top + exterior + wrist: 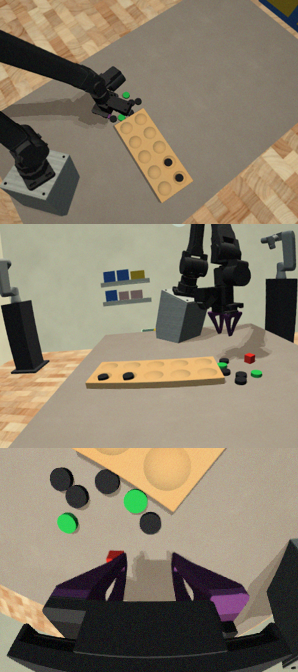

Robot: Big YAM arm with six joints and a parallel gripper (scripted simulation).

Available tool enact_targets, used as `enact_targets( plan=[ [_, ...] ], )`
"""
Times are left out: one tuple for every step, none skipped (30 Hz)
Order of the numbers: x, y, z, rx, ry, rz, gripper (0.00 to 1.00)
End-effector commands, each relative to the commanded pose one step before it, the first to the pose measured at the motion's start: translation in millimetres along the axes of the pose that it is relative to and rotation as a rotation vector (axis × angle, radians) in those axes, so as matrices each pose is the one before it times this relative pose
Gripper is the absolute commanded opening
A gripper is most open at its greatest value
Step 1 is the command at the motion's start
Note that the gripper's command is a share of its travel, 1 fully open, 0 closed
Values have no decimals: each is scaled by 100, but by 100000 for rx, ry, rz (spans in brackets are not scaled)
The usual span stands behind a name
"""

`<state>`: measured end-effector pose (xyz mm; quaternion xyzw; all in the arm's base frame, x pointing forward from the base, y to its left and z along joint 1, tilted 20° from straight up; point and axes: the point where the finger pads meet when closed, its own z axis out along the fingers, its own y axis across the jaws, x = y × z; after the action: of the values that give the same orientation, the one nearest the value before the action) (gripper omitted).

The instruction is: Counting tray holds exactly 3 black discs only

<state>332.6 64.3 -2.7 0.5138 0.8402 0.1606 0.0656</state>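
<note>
The wooden tray point(156, 159) point(155, 384) point(172, 501) lies flat with two black discs, one point(168, 162) point(128, 376) and another point(179, 177) point(103, 376), in neighbouring pockets. One loose black disc point(113, 118) point(223, 361) point(150, 523) lies near the tray's corner, beside a green disc point(121, 117) point(221, 365) point(135, 501). Another black disc point(226, 371) point(107, 481) lies by the tray's end. Two more, one point(138, 101) point(240, 380) point(61, 479) and its neighbour point(241, 375) point(77, 496), lie close together. My gripper point(225, 334) point(149, 558) is open and empty, pointing down above the table.
A second green disc point(125, 95) point(256, 373) point(67, 523) lies beyond the black pair. A red cube point(249, 358) point(115, 555) shows beside the left fingertip in the wrist view; the arm hides it in the top view. A grey block point(59, 183) point(178, 317) supports my black arm.
</note>
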Motion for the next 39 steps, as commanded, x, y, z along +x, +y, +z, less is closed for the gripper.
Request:
enact_targets(
  plan=[
    [43,473,424,-691,-429,671,45],
    [-13,-39,111,60,-8,70,45],
    [-59,-52,108,54,-57,203,45],
    [-44,-50,115,59,-45,160,45],
    [0,0,0,0,0,0,45],
    [0,0,0,0,0,0,45],
    [24,-46,130,72,69,5,45],
    [100,-14,144,84,97,-253,45],
    [78,-20,144,74,93,-179,45],
    [6,-40,137,62,21,30,45],
    [-66,-59,130,57,-65,227,45],
    [-70,-62,133,61,-74,237,45],
    [3,-47,147,72,8,37,45],
    [92,-27,162,83,112,-205,45],
    [114,-23,168,84,142,-260,45],
    [41,-10,155,30,51,-90,45],
    [-60,-23,141,-1,-68,176,45],
    [-107,-35,137,-5,-125,305,45],
    [-57,-24,146,2,-72,166,45],
    [52,1,163,14,53,-133,45],
    [124,17,175,21,139,-326,45],
    [0,0,0,0,0,0,45],
    [0,0,0,0,0,0,45],
    [-160,-51,135,-31,-139,478,45],
    [41,-5,167,23,15,-112,45],
    [115,11,178,29,105,-308,45],
    [102,7,177,17,114,-258,45],
    [5,-17,164,5,8,9,45],
    [-94,-41,151,-5,-109,276,45],
    [-110,-46,149,-6,-130,319,45],
    [-24,-27,161,5,-37,85,45],
    [85,13,176,18,93,-222,45],
    [120,36,181,20,144,-328,45],
    [62,22,173,14,76,-171,45],
    [-64,33,151,-61,-71,131,45],
    [-181,144,120,-278,-226,307,45],
    [-152,144,126,-265,-197,232,45],
    [-31,166,143,-243,-67,-87,45],
    [0,0,0,0,0,0,45]
  ],
)
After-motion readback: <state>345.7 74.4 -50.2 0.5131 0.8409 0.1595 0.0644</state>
